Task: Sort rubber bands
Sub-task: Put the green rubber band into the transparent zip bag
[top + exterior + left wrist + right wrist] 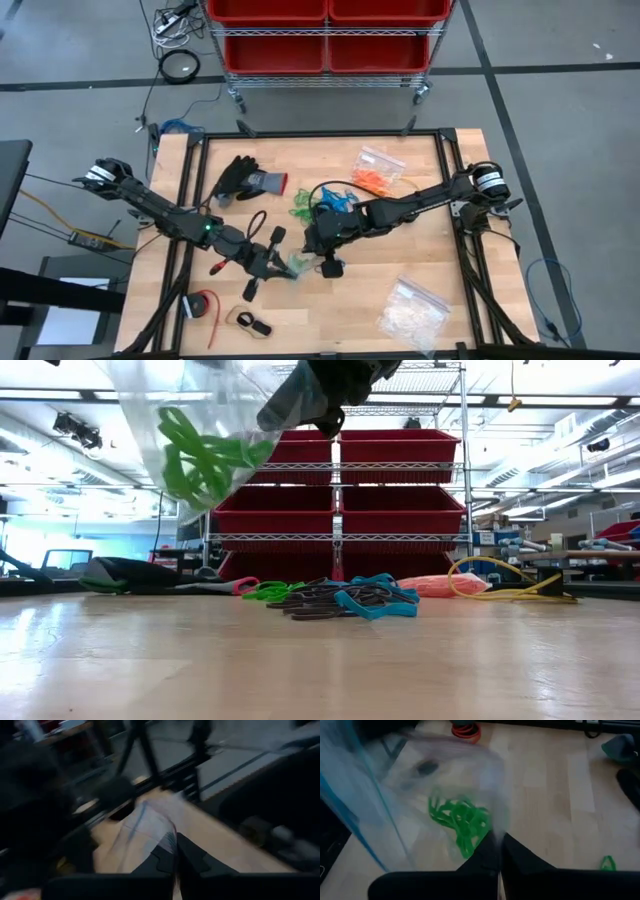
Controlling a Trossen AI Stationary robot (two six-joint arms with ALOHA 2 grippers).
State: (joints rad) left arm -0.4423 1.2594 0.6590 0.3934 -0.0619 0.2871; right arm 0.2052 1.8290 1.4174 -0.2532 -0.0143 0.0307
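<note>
Spreading pale wooden table [320, 660] — red bins [400, 510], shelving

Centre of table is crowded: left gripper [283, 262] and right gripper [318, 258], both pinched shut on a clear bag [300, 266] of green bands, block the middle w/ their arms crossing in from each side. Behind them a pile of rubber bands [325, 200], glove [248, 180] and orange-band bag [377, 170] fill the far strip. Bag of whitish pieces [410, 310] takes the near right corner. Free wood [350, 310]: near-centre strip btwn that bag and the small black items [250, 322] near left.
</note>
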